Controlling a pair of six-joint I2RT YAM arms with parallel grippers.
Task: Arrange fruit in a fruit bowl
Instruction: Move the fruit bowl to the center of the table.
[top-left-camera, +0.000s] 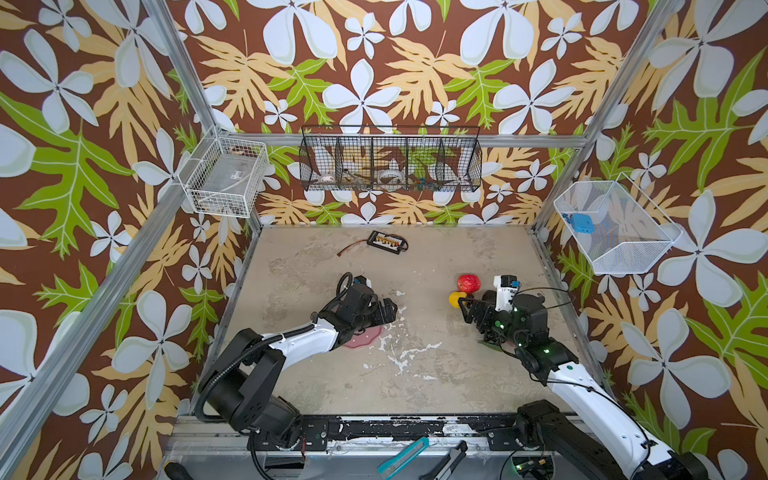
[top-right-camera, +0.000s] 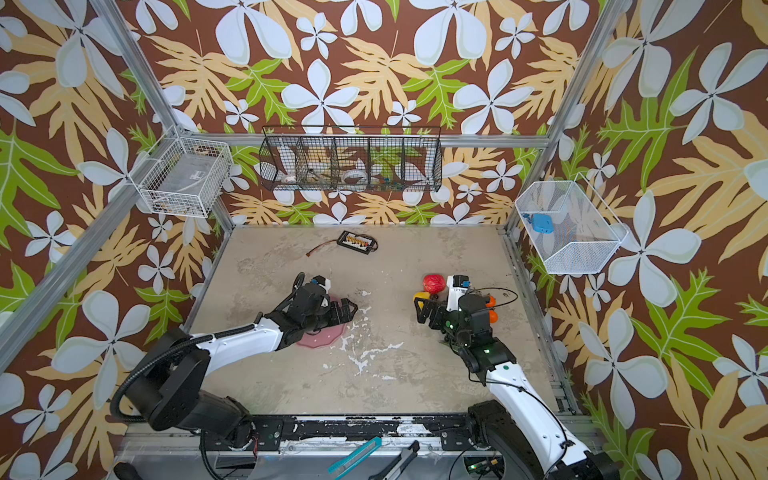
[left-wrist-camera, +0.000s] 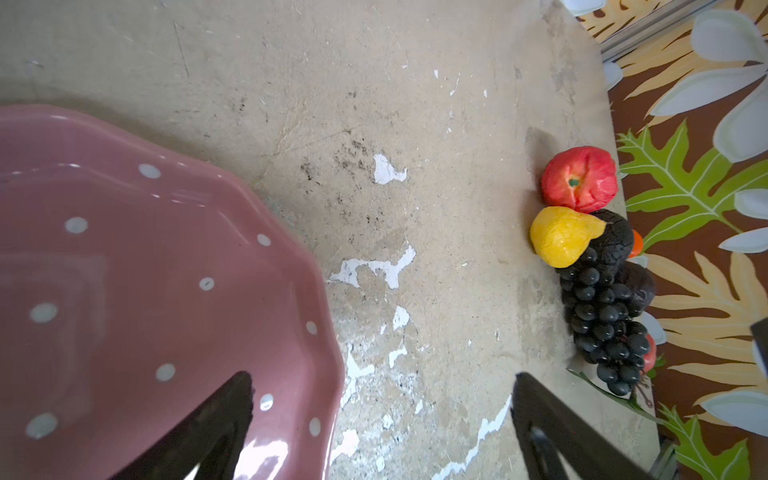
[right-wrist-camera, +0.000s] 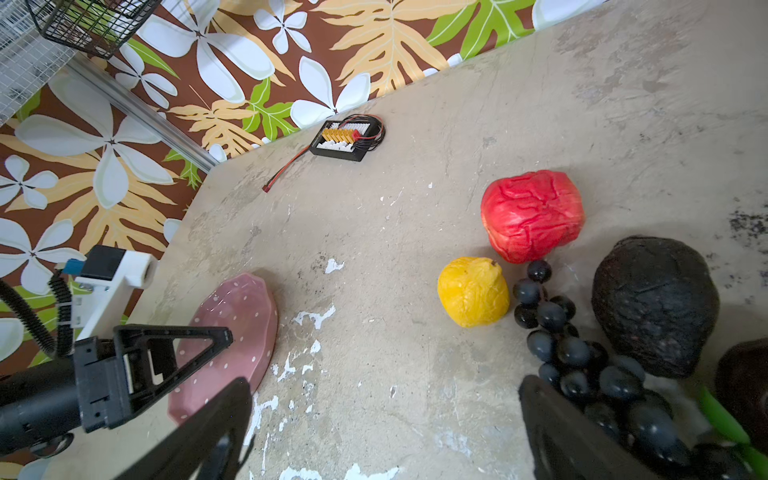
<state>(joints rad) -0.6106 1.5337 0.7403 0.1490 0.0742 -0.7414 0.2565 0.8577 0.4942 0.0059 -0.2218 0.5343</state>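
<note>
The fruit bowl is empty, so the task stands, I judge, at its start. In a top view the bowl lies just off the middle of the worktop toward 8 o'clock, half hidden under the left arm. The left jaws hang released and empty, one side over the rim and the other over bare surface. The fruit sits bunched at about 3 o'clock: red apple, yellow pear just beside the black grape bunch, dark avocado, a dark purple fruit at the frame's edge, and two small oranges behind the right arm. The right jaws, spread wide and holding nothing, hover at the edge of the grapes. The next move probably calls for lowering the left jaws round the bowl's rim, clenching, and shifting the bowl toward the fruit, with the right arm kept about where it is. A connector board lies at 12 o'clock; no writing is legible.
</note>
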